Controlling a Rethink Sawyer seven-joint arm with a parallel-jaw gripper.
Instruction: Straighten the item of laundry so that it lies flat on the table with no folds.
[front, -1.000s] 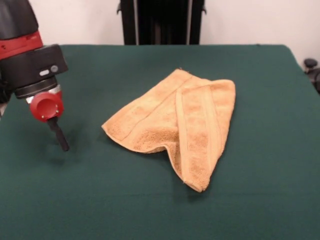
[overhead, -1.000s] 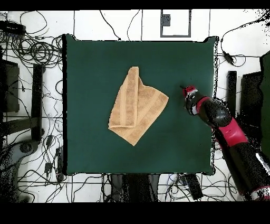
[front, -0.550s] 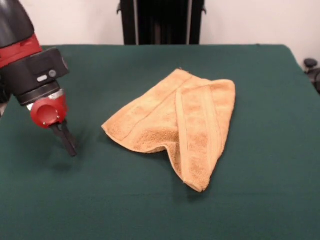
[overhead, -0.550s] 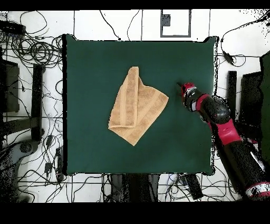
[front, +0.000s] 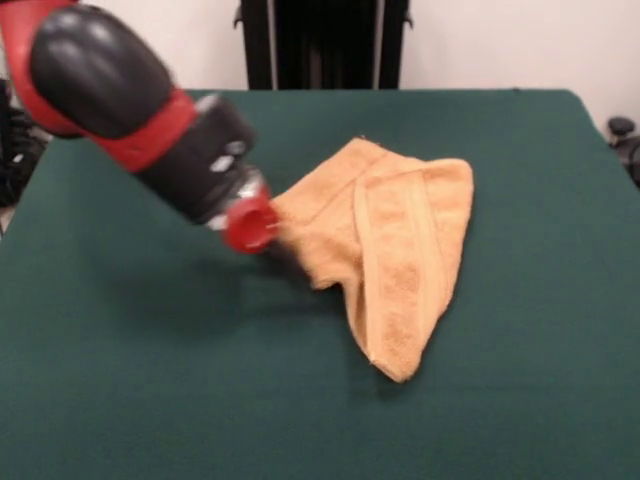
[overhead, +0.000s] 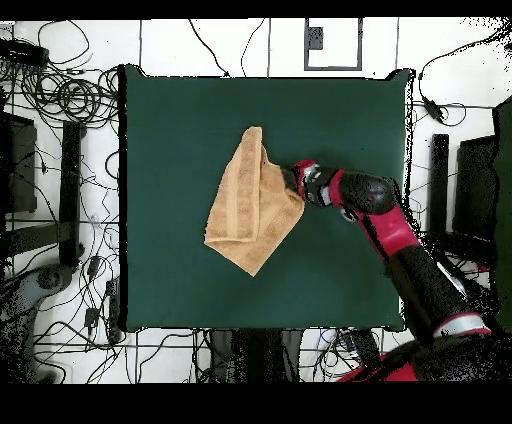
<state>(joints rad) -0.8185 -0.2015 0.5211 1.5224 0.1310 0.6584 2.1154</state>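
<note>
Front view: the gripper (front: 275, 245) meets the folded towel's (front: 400, 240) corner on the tabletop (front: 150, 400), fingers' state unclear; next, push that corner inward

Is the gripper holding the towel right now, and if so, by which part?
Cannot be told. The gripper is at the towel corner nearest the arm, but its tips are blurred.

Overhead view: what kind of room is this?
Probably a robotics lab: a red and black arm reaches over a green table holding only a towel, and loose cables cover the floor around it.
</note>
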